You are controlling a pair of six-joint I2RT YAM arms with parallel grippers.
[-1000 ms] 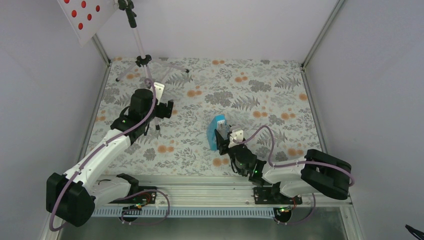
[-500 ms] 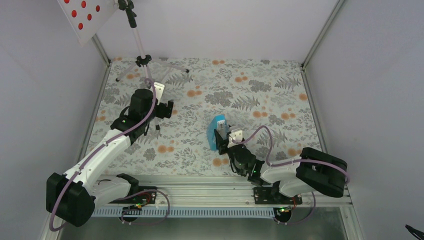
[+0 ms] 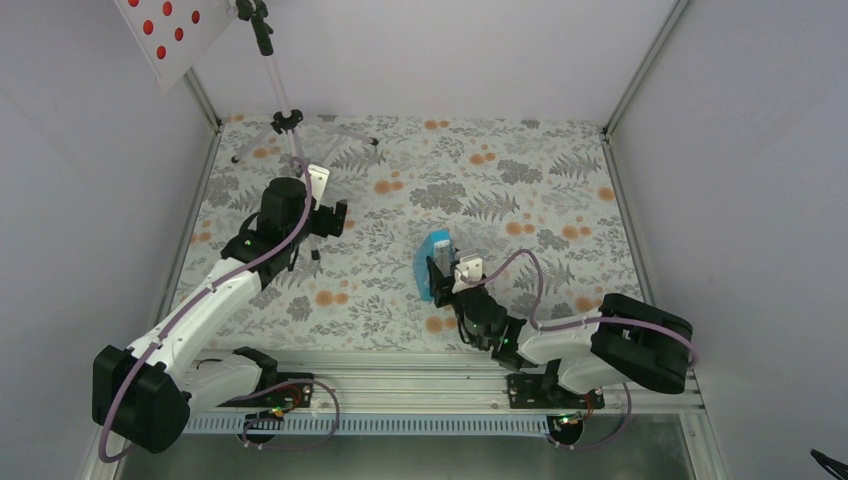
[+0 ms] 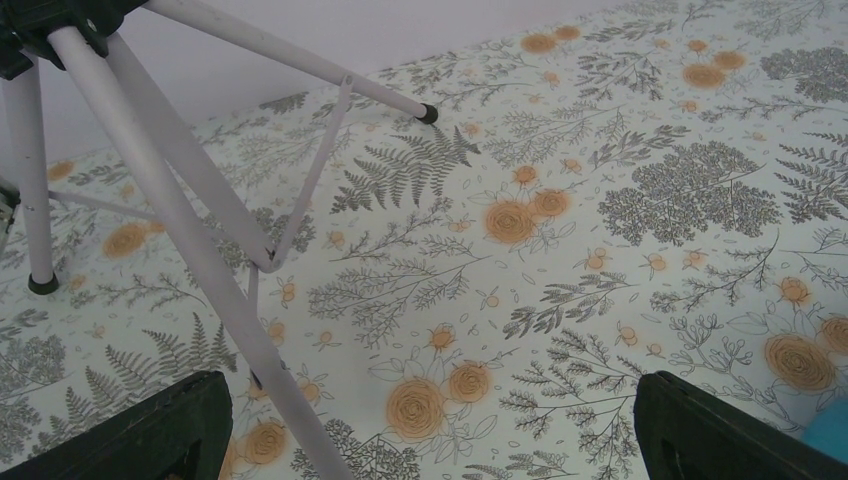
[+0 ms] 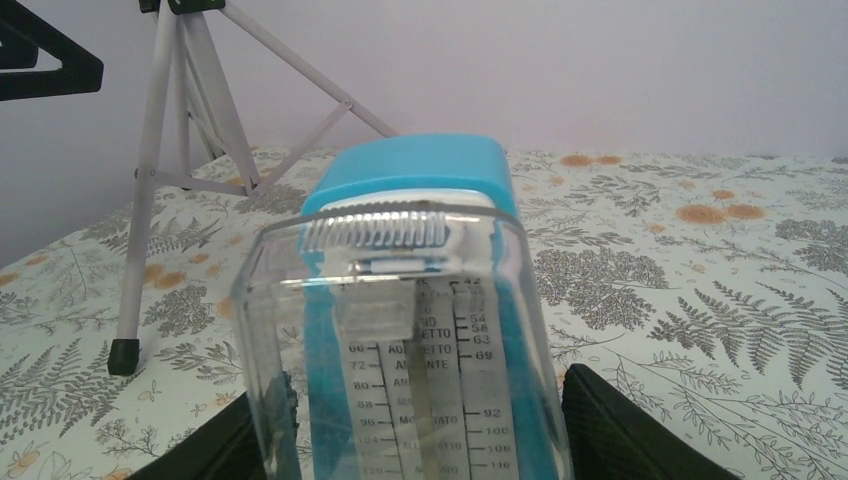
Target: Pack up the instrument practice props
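Turquoise metronome (image 5: 410, 190), upright on the floral desk (image 3: 560, 200), stood clasped by its sides in the half-open right pincer (image 5: 415, 440); left pincer (image 4: 440, 430) gaped wide, empty, astride a leg of the silver music stand (image 4: 183, 230).

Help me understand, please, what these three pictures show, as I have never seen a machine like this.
These are two robot arms bolted at the near edge of a table covered with a flowered cloth. One picture comes from a fixed camera above and behind the arms. The other two come from a small camera on each wrist, looking out past that arm's own gripper. On the table stand a silver tripod music stand, in the far left corner, and a small turquoise metronome near the middle. The left gripper is wide open and holds nothing; one leg of the stand shows between its fingers. The right gripper is closed on the sides of the metronome.
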